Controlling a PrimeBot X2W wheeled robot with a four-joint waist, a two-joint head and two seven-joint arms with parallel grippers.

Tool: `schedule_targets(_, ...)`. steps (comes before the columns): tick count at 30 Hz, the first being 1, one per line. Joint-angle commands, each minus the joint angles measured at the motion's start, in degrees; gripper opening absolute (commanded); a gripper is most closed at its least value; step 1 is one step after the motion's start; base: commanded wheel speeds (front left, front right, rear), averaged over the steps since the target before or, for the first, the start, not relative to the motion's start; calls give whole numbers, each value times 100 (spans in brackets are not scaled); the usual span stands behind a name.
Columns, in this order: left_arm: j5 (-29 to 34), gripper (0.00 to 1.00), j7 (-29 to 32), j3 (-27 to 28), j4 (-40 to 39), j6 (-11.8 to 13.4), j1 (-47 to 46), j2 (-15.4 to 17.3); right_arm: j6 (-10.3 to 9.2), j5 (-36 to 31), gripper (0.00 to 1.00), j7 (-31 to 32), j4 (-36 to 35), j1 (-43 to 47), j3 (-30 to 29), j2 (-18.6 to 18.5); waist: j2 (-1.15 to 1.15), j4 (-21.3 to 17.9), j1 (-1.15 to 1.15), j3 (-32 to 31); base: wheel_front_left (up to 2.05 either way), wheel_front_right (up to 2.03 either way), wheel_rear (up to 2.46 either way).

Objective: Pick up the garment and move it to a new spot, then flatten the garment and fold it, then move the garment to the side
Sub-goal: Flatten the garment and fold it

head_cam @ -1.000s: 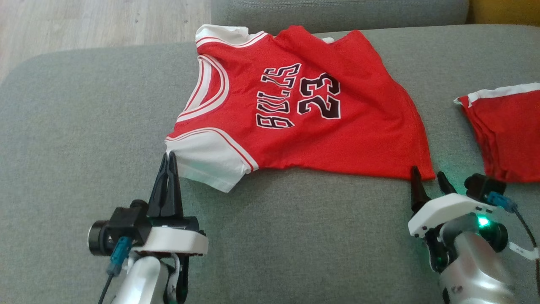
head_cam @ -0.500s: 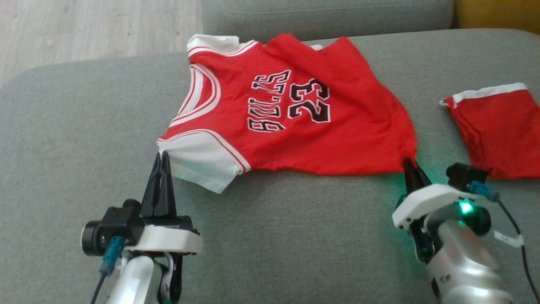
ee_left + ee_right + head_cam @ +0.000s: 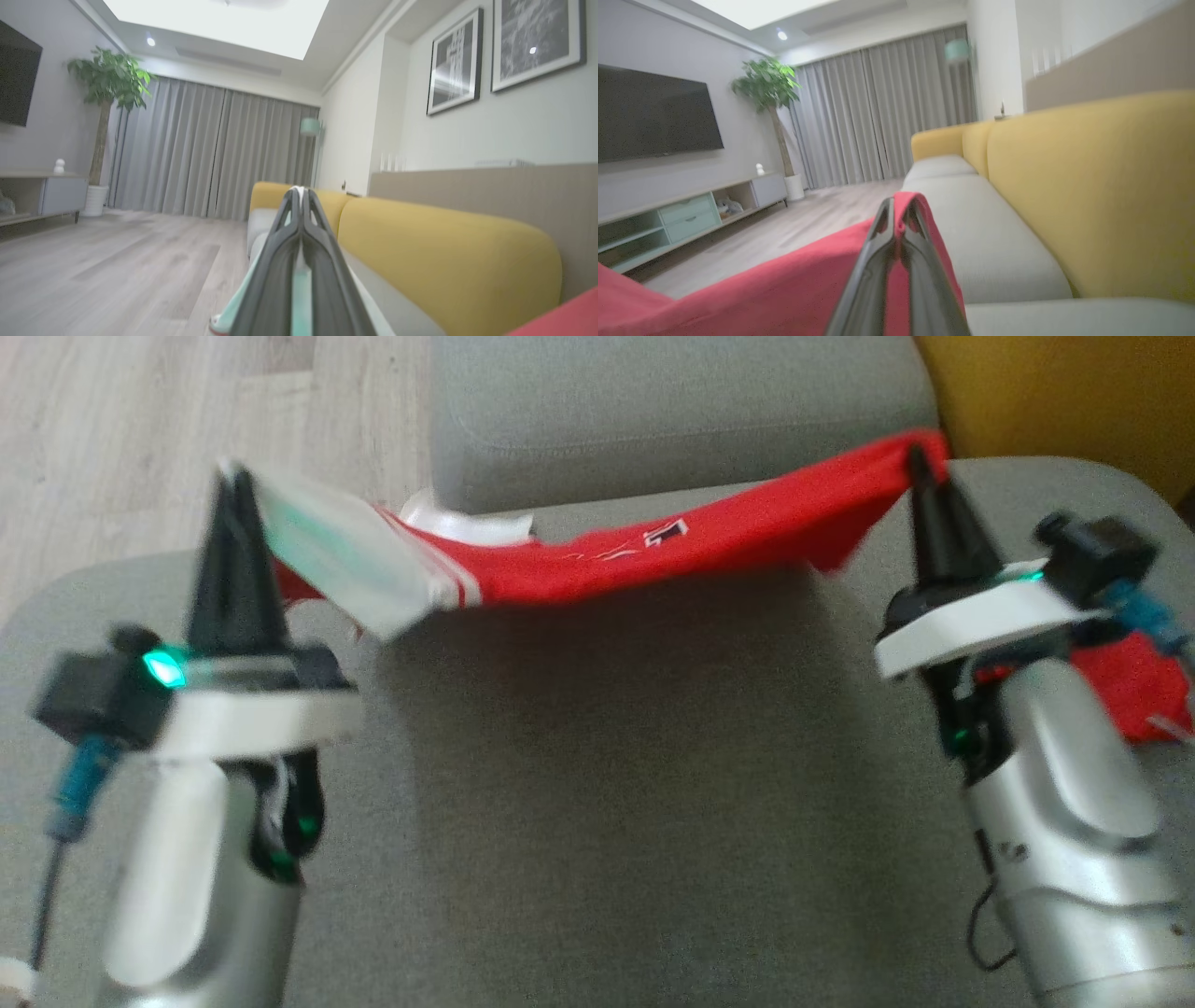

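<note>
Jersey [image 3: 653, 555] aloft over the seat [image 3: 607, 803], slung between your 2 grippers. The left gripper [image 3: 233, 490] is clamped tight on the white sleeve [image 3: 336, 560], and the right gripper [image 3: 920, 462] is pinched on a red hem corner [image 3: 878, 485]. Both wrist views show cloth nipped between closed fingers with no gap.

Your main risk is slip. Each hold looks like a thin bite at an edge, and a hard pull apart or a quick swing could drag the cloth out of 1 grip and leave the jersey dangling from the other. The middle sags, and the far sleeve [image 3: 467, 527] hangs low near the back cushion [image 3: 672, 420]. Whether it touches is too blurred to tell. If it drags as you move, it will likely tuck under and crease, which costs you at the flattening step.

A red cloth [image 3: 1134, 686] lies just beside your right forearm, so a sideways sweep could snag it or bury it under the jersey. The floor [image 3: 140, 429] opens past the seat's left edge. Set down too far left and the sleeve may spill over. The yellow backrest [image 3: 1055, 401] bounds your right.
</note>
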Motion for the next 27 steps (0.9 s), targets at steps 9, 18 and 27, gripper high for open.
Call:
schedule_targets(9, -119, 0, 627, 598, -2006, 324, -868, 387, -5, -74, 0, 915, -2619, 110, -141, -382, 0, -57, 1, -256, 0, 0, 0)
schedule_targets(18, -38, 0, 1722, 598, -2860, 172, -1396, 1053, -5, -431, 0, 2211, -4445, 387, -602, -422, 0, -87, 1, 228, 0, 0, 0)
schedule_targets(27, 480, 0, 1750, 101, -229, -652, -4048, 1770, -5, -519, 0, 2423, -2930, -1874, -319, -733, 0, -22, 1, 1708, 0, 0, 0)
